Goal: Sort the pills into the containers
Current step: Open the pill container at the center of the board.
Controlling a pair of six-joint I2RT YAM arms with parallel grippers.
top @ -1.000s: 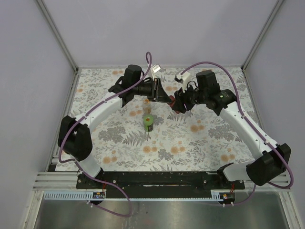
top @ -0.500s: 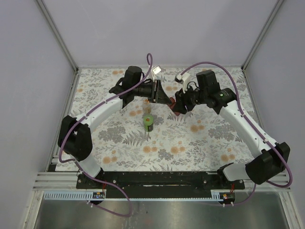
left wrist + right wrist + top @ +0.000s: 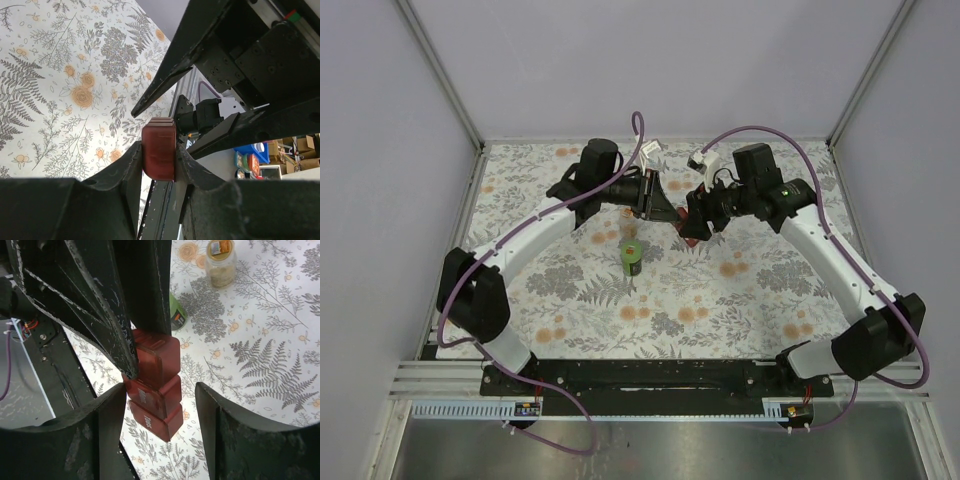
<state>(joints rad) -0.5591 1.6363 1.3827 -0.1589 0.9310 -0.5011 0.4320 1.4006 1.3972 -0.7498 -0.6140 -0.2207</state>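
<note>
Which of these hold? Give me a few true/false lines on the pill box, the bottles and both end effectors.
1. The left end effector grips the pill box. True.
2. The right end effector is clamped on the green bottle. False: it is open, with a finger on each side of the pill box.
3. The green bottle stands on the cloth. True.
4. The pale bottle lies on top of the pill box. False: it stands on the cloth beside the green bottle.

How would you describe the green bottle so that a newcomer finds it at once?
Near the middle of the flowered cloth, two small bottles stand close together. The green bottle is the one nearer the arms' bases, bright green, unlike the pale bottle behind it.
</note>
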